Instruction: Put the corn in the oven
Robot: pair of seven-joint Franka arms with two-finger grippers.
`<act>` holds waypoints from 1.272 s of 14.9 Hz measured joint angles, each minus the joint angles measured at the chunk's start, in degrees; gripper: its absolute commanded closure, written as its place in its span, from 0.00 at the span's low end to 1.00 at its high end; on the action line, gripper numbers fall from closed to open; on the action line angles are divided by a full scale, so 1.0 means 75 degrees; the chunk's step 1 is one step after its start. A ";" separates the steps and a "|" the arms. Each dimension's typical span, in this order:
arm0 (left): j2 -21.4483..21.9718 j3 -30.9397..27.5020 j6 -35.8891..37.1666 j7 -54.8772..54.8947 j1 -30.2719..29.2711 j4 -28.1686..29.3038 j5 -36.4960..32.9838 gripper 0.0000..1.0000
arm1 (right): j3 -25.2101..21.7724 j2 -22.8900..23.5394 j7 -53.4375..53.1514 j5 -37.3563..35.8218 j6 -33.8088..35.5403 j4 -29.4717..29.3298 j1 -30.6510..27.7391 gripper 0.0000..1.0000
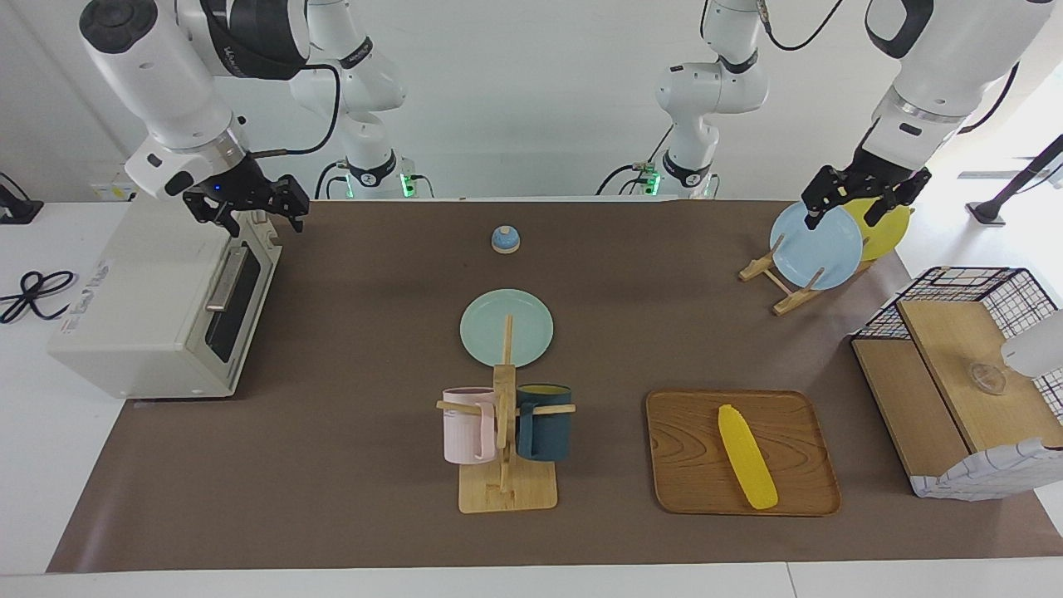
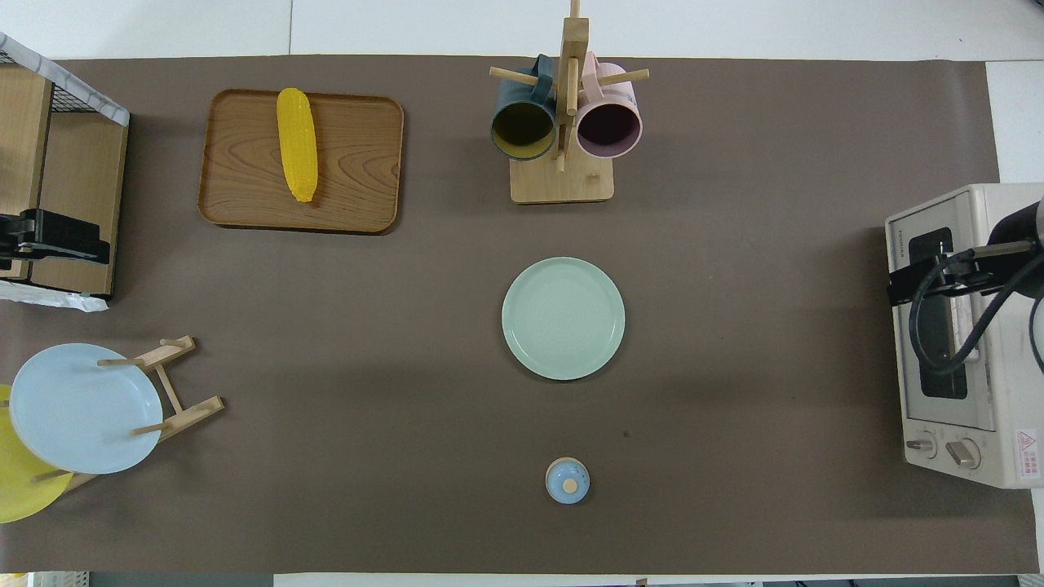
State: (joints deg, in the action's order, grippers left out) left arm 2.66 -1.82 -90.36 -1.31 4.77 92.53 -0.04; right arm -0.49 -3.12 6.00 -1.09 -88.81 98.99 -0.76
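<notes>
The yellow corn lies on a wooden tray toward the left arm's end of the table, far from the robots; it also shows in the overhead view. The cream-white oven stands at the right arm's end, its dark-windowed door shut and its bar handle facing the table's middle; it also shows in the overhead view. My right gripper hangs open and empty over the top edge of the oven door. My left gripper hangs open and empty near the wire basket.
A mug rack with a pink and a dark blue mug stands mid-table. A green plate and a small blue lidded pot lie nearer the robots. A rack holds a blue plate and a yellow plate. A wire basket with wooden boards stands beside the tray.
</notes>
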 measured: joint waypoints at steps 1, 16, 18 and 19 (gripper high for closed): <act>0.0000 0.0000 0.0000 0.0000 0.0000 0.0000 0.0000 0.00 | 0.0000 0.0000 0.0000 0.0000 0.0000 0.0000 0.0000 0.00; -0.0096 0.0011 -0.0333 -0.0005 0.0003 0.0007 0.0000 0.00 | -0.0001 0.0000 0.0000 0.0000 -0.0030 0.0009 -0.0023 0.79; -0.0394 0.0063 -0.0644 -0.0004 0.0043 -0.0009 0.0002 0.00 | -0.0006 0.0000 0.0000 0.0000 -0.0358 0.0067 -0.0067 1.00; -0.0645 0.0088 -0.0792 -0.0004 0.0081 -0.0064 0.0006 0.00 | -0.0011 -0.0001 0.0027 0.0000 -0.0574 0.0138 -0.0114 1.00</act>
State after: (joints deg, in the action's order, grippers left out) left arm -2.17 -1.16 -96.30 -1.34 5.38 92.04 0.00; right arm -0.57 -3.13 6.21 -1.09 -93.11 100.03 -1.61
